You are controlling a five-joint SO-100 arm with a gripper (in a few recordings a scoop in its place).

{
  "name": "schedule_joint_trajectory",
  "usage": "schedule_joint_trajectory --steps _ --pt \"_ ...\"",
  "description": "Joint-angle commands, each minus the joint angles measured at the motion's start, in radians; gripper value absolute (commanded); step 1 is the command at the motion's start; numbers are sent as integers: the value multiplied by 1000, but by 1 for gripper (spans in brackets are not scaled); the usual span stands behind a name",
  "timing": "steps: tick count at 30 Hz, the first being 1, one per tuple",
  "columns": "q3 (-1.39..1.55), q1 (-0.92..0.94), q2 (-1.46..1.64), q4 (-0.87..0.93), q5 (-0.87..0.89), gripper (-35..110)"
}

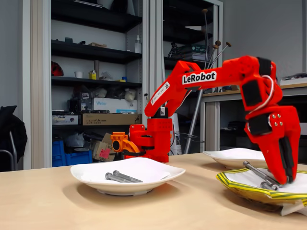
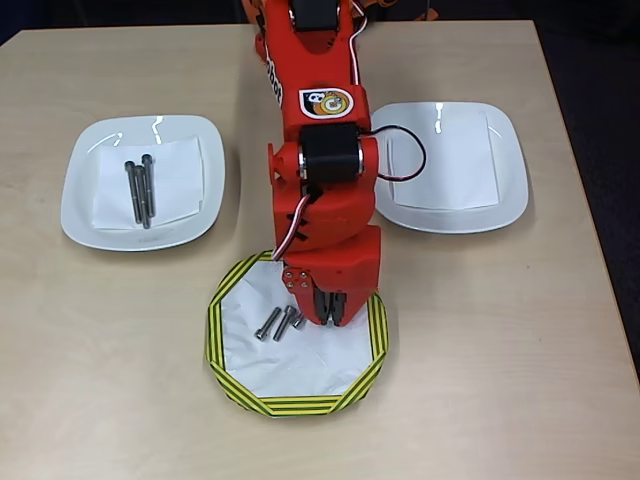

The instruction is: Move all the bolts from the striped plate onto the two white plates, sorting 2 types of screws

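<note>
The striped plate (image 2: 236, 388) (image 1: 240, 184) lies at the table's near side, holding three grey bolts (image 2: 267, 323) (image 2: 285, 323) (image 1: 256, 171). My red gripper (image 2: 328, 320) (image 1: 284, 181) is lowered into this plate. Its jaws are close together at the rightmost bolt (image 2: 298, 322), which is half hidden beside the tips. The left white plate (image 2: 85, 215) (image 1: 158, 171) carries three long bolts (image 2: 140, 190) (image 1: 122, 177) side by side. The right white plate (image 2: 505, 160) (image 1: 230, 155) holds only a paper sheet.
The arm's base (image 1: 152, 140) stands at the table's far edge between the white plates. Shelves with boxes (image 1: 96, 105) fill the room behind. Bare tabletop (image 2: 500, 350) lies to the right of the striped plate and along the near edge.
</note>
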Motion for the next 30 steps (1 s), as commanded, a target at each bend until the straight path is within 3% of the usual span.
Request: schedule_joint_trajectory --steps 1,8,16,30 --pt "-112 9 17 49 -14 0" --pt "-144 -11 17 75 55 0" --pt "-132 -147 41 172 288 0" --pt "595 -423 571 60 594 0"
